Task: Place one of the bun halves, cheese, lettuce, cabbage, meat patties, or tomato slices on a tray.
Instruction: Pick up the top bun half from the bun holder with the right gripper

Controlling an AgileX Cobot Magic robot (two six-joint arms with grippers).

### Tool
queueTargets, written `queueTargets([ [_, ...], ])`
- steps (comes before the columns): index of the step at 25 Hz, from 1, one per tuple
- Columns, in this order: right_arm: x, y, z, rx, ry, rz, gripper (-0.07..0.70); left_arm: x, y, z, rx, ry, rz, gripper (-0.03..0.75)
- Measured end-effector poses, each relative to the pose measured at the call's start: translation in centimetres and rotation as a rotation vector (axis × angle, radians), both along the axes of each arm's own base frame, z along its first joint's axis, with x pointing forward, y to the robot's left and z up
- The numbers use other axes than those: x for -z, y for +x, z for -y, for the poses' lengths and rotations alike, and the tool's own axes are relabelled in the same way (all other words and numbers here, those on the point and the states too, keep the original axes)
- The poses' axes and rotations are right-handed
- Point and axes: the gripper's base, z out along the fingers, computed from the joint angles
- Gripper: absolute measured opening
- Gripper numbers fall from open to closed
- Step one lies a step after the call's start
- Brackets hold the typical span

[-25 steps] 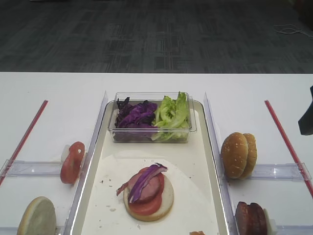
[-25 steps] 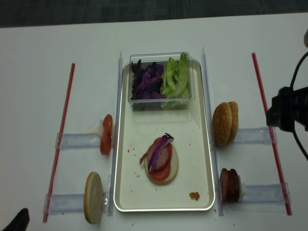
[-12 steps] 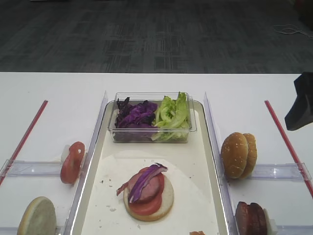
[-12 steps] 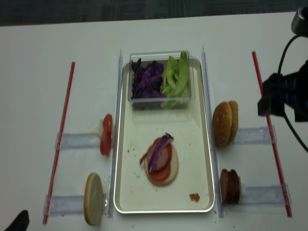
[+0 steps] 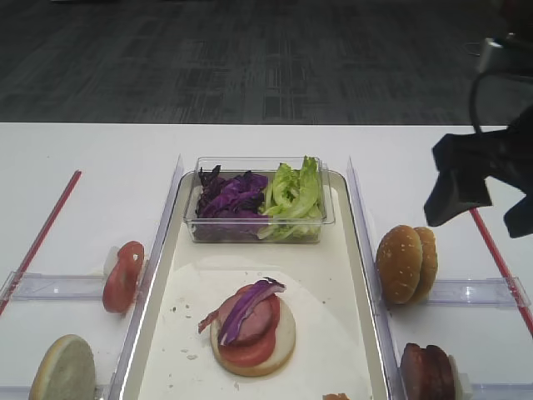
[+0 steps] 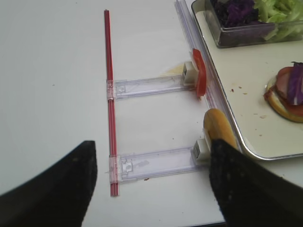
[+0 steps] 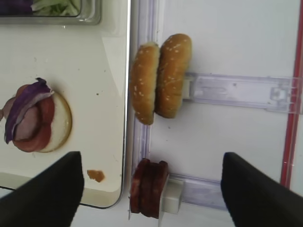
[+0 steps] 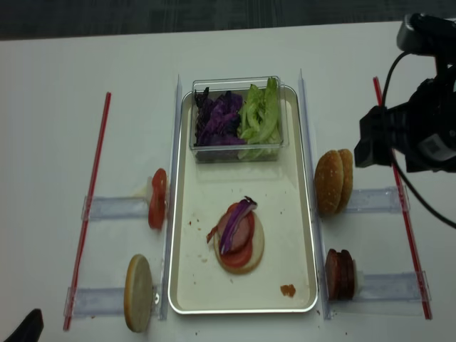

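The cream tray point(image 5: 341, 333) runs down the middle and holds a stack point(image 5: 252, 325) of pale bun base, tomato, meat and a cabbage strip. Two sesame bun halves point(image 5: 405, 262) stand on edge right of the tray, with the meat patties point(image 5: 426, 372) nearer me. My right gripper point(image 5: 481, 218) hovers open and empty above and right of the buns; in its wrist view the right gripper point(image 7: 150, 155) is over the table between buns point(image 7: 161, 78) and patties point(image 7: 149, 188). The left gripper point(image 6: 151, 144) hangs open over the left rails. Tomato slices point(image 5: 123, 275) stand left of the tray. Cheese is out of view.
A clear tub at the tray's far end holds purple cabbage point(image 5: 229, 196) and green lettuce point(image 5: 293, 193). A pale bun disc point(image 5: 62, 369) stands at the front left. Clear plastic rails point(image 6: 151, 87) and red strips point(image 5: 487, 233) flank the tray. An orange scrap point(image 8: 287, 290) lies on the tray.
My right gripper has come in from the right edge, moving left towards the bun halves, still open. The food and the left arm have not moved.
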Motion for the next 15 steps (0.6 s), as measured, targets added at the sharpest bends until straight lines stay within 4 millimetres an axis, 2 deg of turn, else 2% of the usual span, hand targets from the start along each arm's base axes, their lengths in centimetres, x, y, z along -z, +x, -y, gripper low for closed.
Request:
queueTargets([
  [7,1.3,2.1,-2.9,-0.031,-0.036,-0.044,0.599,0.0,0.0,0.0,0.0,0.0,0.0,0.468],
  [15,3.1,4.4,-3.9,-0.002,-0.045,-0.103,0.596,0.0,0.0,0.0,0.0,0.0,0.0,0.468],
])
